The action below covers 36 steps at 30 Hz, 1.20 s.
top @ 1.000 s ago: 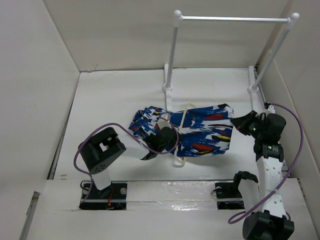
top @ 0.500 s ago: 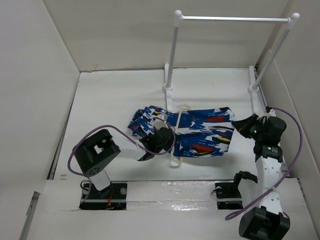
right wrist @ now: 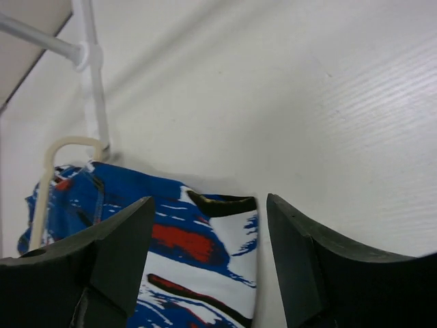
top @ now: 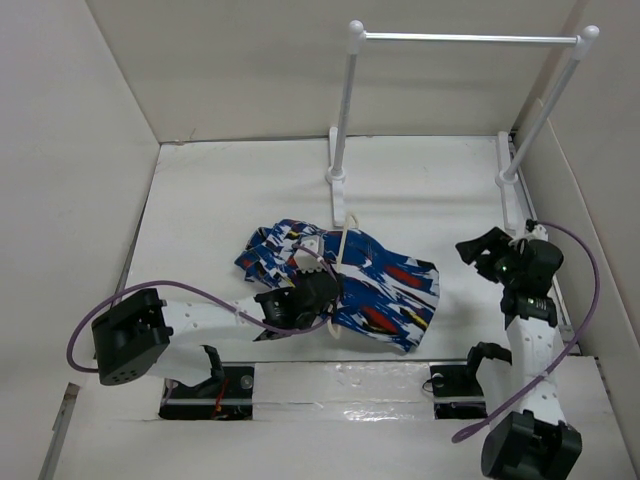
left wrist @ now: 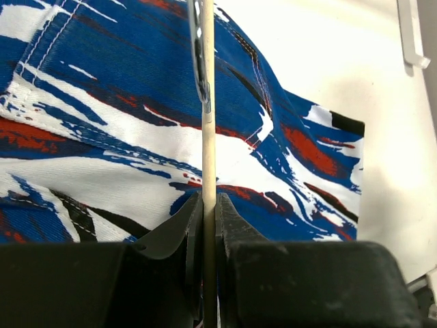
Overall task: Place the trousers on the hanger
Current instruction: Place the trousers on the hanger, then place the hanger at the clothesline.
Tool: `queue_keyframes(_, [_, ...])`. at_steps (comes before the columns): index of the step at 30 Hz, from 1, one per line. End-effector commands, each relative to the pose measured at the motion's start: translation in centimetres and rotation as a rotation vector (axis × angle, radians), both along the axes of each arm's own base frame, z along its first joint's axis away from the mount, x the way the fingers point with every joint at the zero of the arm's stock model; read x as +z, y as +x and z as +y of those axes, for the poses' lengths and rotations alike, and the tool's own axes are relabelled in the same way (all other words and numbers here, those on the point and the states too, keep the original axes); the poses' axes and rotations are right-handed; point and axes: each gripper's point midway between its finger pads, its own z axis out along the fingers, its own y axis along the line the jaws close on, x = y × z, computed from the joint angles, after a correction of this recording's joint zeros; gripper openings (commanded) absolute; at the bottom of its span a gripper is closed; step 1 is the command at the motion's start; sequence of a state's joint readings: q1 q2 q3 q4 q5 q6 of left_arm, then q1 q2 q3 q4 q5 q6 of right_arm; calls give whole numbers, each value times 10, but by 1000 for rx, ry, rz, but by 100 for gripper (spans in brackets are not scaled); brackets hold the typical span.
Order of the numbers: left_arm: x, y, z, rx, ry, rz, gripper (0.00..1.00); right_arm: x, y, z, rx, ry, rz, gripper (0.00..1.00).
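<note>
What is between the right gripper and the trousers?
Only a short strip of bare table, seen in the top view. The right gripper is open and apart from the trousers.

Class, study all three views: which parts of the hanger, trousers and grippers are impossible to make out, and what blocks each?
Top view: the trousers cover most of the hanger; whether it is threaded through them is unclear.
Left wrist view: the left gripper and its own fingers, plus the frame edges, cut off the hanger bar's ends.
Right wrist view: the open right gripper and the bottom edge hide the trousers' lower part.
</note>
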State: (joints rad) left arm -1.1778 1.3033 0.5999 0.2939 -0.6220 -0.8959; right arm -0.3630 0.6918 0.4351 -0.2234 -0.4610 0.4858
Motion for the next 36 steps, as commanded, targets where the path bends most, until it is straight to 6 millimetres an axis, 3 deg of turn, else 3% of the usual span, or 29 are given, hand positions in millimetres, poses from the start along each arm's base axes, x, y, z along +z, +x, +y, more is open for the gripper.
queue_keyframes(1, [51,10,-9,15,-87,-110,0,66,11,23,108,-68,-182,73])
queue_keyframes(3, [73,10,-16,-6,-135,-137,0,84,7,46,172,-34,-218,66])
queue_keyframes(4, [80,7,-19,-26,-134,-153,0,90,1,72,258,-9,-235,57])
queue_keyframes(5, [93,8,-21,-31,-157,-170,0,98,-6,87,293,31,-265,29])
queue_keyframes(6, [102,8,-21,-34,-172,-185,0,99,-12,100,332,57,-269,10])
queue_keyframes(7, [108,8,-21,-37,-183,-193,0,101,-19,112,366,87,-274,0])
queue_keyframes(8, [115,8,-21,-44,-193,-208,0,114,-34,138,449,153,-313,0])
queue_keyframes(10, [127,3,-23,-69,-227,-230,0,107,-44,155,474,225,-303,0])
queue_keyframes(11, [135,-1,-24,-78,-250,-248,0,112,-56,176,531,308,-314,0])
queue_keyframes(13, [139,-2,-24,-86,-262,-256,0,118,-57,189,519,361,-327,16])
queue_keyframes(14, [143,-3,-25,-92,-265,-259,0,127,-58,198,526,392,-351,34])
queue_keyframes(15, [147,-7,-27,-113,-272,-260,0,121,-64,218,575,396,-310,41])
queue_keyframes(17, [154,-12,-29,-131,-270,-272,0,145,-57,229,533,417,-339,53])
queue_keyframes(19, [159,-14,-29,-136,-255,-276,0,152,-55,253,543,434,-324,55])
queue_keyframes(22, [170,-21,-30,-153,-245,-281,0,156,-46,268,500,463,-315,55])
queue_keyframes(28, [181,-26,-27,-175,-259,-286,0,148,-36,276,466,493,-309,54])
queue_keyframes(36, [182,-27,-30,-192,-263,-293,0,133,-48,297,499,502,-259,50])
